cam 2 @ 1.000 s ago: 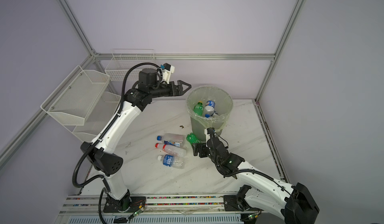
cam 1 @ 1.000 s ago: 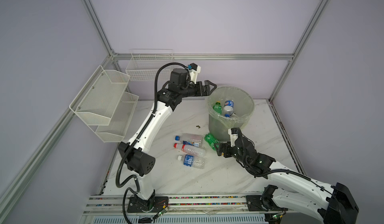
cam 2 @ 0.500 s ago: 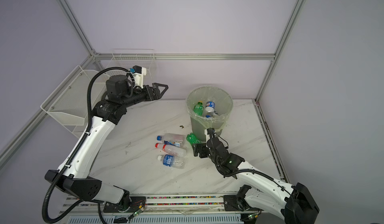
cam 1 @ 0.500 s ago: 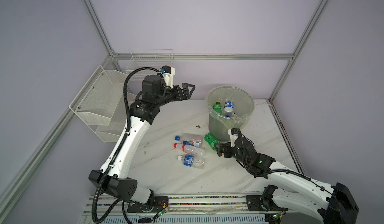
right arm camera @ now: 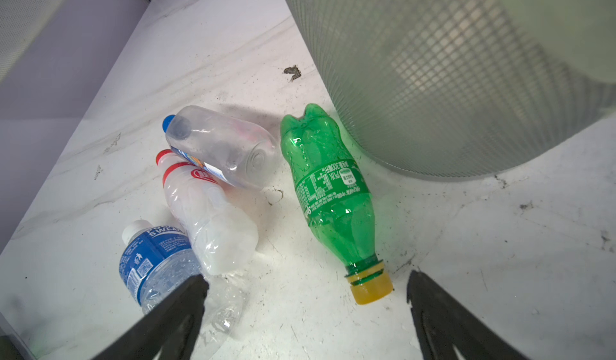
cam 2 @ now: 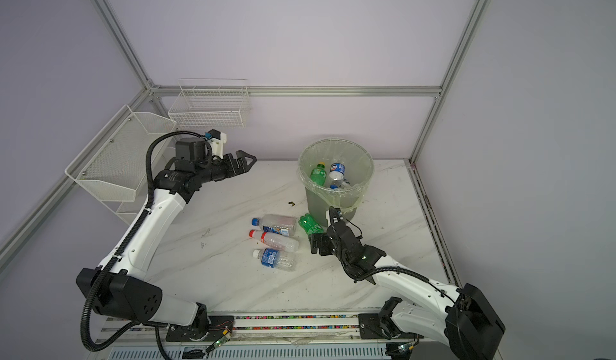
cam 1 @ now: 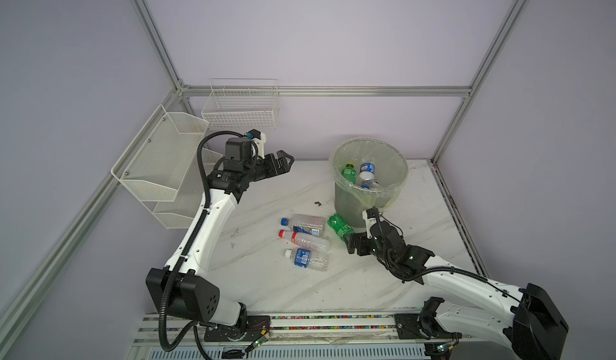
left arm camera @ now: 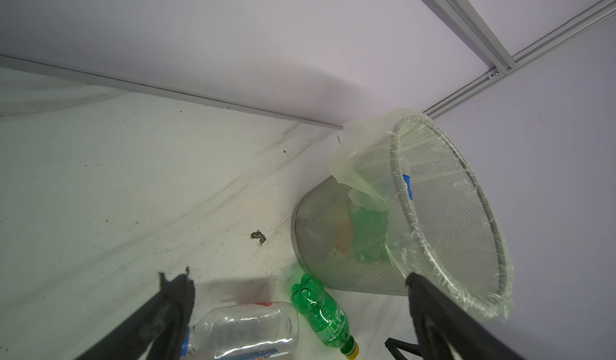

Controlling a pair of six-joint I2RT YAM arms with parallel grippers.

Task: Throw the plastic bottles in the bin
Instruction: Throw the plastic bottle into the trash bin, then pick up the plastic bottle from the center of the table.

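4 bottles (cam 1: 305, 240) lie on the table (cam 1: 266, 275) beside the bin (cam 1: 346, 205); at least 2 more sit inside it. The green bottle (right arm camera: 330, 188) lies nearest the right gripper (right arm camera: 306, 280), its yellow cap (right arm camera: 371, 288) pointing between wide, empty jaws. It looks empty: light, thin-walled, slick and easily crushed, so the stiffer neck or labelled waist seems the best hold. The left gripper (cam 1: 281, 163) hangs wide and empty, well apart from the bottles.
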